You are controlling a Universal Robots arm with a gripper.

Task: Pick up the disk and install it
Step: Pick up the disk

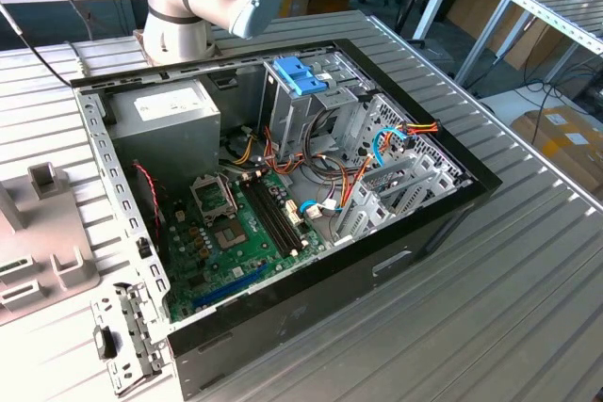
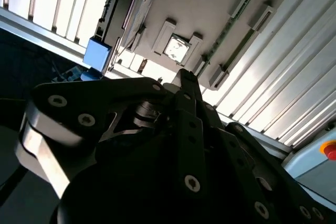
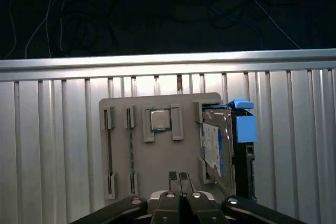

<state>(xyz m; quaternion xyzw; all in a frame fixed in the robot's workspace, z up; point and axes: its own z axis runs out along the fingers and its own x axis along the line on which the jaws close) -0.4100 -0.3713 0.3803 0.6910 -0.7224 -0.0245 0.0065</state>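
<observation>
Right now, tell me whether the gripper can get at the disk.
Probably yes. The disk stands on edge in the grey holder with nothing over it. The gripper hangs above the holder, off to one side of the disk, fingers shut.

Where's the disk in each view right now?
First wrist view: the disk stands on edge in the grey fixture plate, near the chip.
Second wrist view: the disk sits at that plate's edge, beyond the hand.
Exterior view: that plate, the shared landmark, lies at the exterior view's left edge.
</observation>
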